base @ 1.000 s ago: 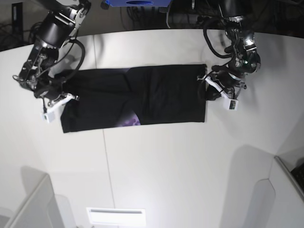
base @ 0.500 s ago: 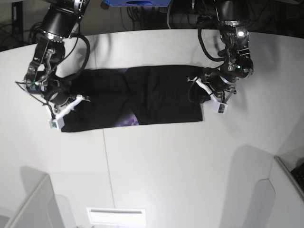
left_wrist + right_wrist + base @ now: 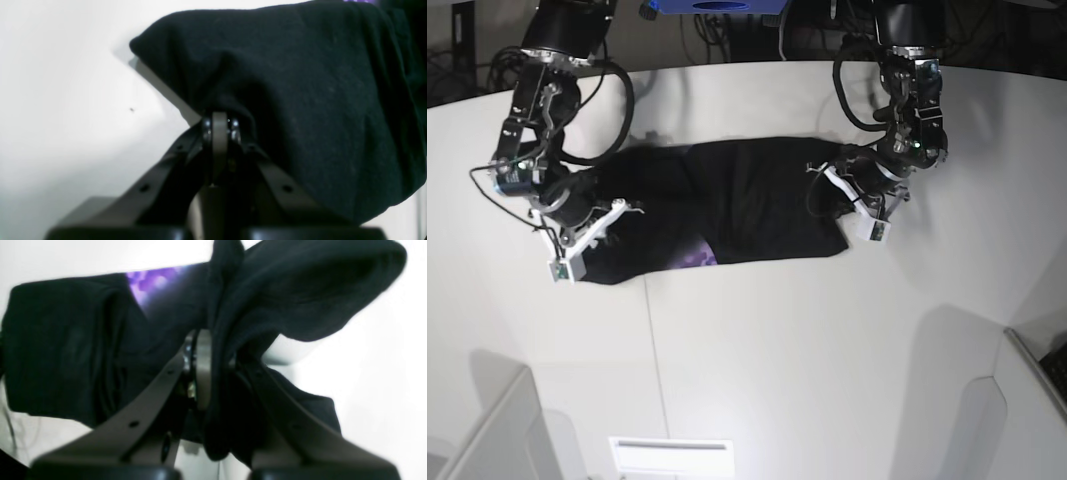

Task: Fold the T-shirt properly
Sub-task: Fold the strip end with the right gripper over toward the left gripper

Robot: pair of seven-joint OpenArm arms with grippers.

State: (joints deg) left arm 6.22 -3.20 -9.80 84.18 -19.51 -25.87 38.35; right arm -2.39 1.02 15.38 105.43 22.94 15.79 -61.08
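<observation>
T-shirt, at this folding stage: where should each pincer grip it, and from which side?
At its two short ends, each approached from outside: the T-shirt lies as a long band, and the left pincer and right pincer already pinch those ends.

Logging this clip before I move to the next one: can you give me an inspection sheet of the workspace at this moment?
Surface: white table, a seam line running down it.
Job's things: black T-shirt, partly folded into a long band, both ends lifted off the table; a purple print patch shows at its lower edge.
Clutter: nothing seen on the table besides the shirt.
Grippers: left gripper shut on the T-shirt's end; right gripper shut on bunched cloth at the other end.
Cables: black cables loop along both arms, off the cloth.
Surroundings: blue object beyond the far edge; grey panels at the lower corners.
</observation>
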